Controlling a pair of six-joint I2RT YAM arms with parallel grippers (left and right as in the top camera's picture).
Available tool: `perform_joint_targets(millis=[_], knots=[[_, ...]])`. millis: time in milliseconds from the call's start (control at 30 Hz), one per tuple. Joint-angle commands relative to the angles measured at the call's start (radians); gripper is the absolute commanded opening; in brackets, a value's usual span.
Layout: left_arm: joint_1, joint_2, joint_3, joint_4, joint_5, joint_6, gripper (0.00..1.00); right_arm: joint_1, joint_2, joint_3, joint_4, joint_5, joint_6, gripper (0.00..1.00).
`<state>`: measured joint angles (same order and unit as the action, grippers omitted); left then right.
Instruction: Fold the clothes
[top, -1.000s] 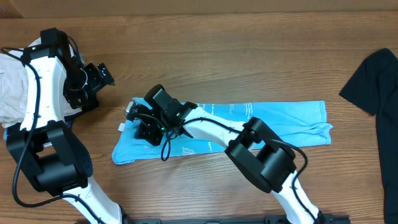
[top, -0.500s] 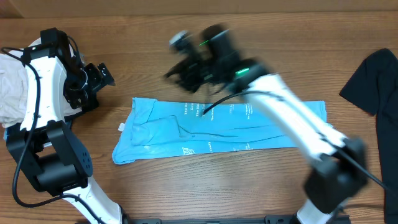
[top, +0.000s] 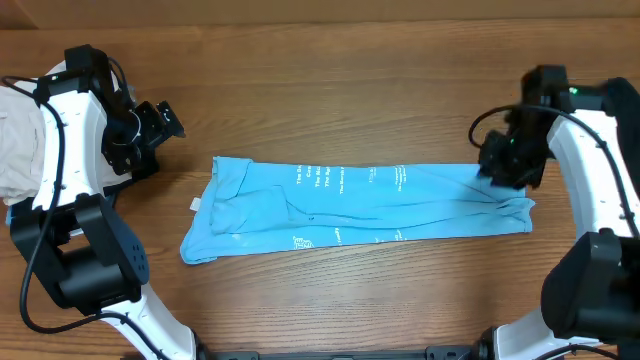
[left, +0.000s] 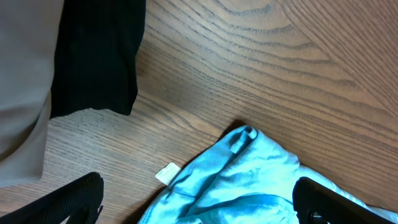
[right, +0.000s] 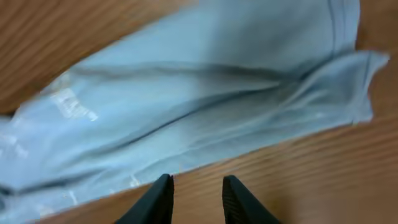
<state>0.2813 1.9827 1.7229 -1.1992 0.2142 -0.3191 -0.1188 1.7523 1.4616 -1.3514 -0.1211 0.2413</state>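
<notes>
One blurry T-shirt (right: 205, 106), partly off-frame

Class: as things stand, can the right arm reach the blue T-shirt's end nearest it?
Probably yes: the right gripper hovers open by that end of the T-shirt, with nothing between.

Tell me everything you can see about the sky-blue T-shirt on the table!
The sky-blue cotton-looking T-shirt lies flat on the brown wooden table, folded into a long strip running left to right. Small white print shows on it, and a white tag pokes out at the left end. Soft creases run along it; the right end is rumpled. Nothing grips it.
</notes>
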Motion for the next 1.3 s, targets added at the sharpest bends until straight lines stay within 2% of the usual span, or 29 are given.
perform_joint_targets(millis=[0,67,167,333,567,767,1267], knots=[[0.0,0.009,0.003,0.0,0.012,0.001,1.0,-0.002,-0.002,-0.122,0.048,0.1,0.298,0.31],[0.0,0.009,0.003,0.001,0.012,0.001,1.0,-0.001,-0.002,-0.159,0.064,0.104,0.443,0.3],[0.0,0.009,0.003,0.0,0.012,0.001,1.0,-0.001,-0.002,-0.191,0.123,0.105,0.571,0.28],[0.0,0.009,0.003,0.0,0.012,0.001,1.0,-0.001,-0.002,-0.245,0.211,0.101,0.692,0.28],[0.0,0.009,0.003,0.0,0.012,0.001,1.0,-0.001,-0.001,-0.303,0.226,0.161,0.732,0.29],[0.0,0.009,0.003,0.0,0.012,0.001,1.0,-0.001,-0.001,-0.362,0.344,0.178,0.744,0.29],[0.0,0.009,0.003,0.0,0.012,0.001,1.0,0.0,-0.001,-0.363,0.356,0.169,0.789,0.28]])
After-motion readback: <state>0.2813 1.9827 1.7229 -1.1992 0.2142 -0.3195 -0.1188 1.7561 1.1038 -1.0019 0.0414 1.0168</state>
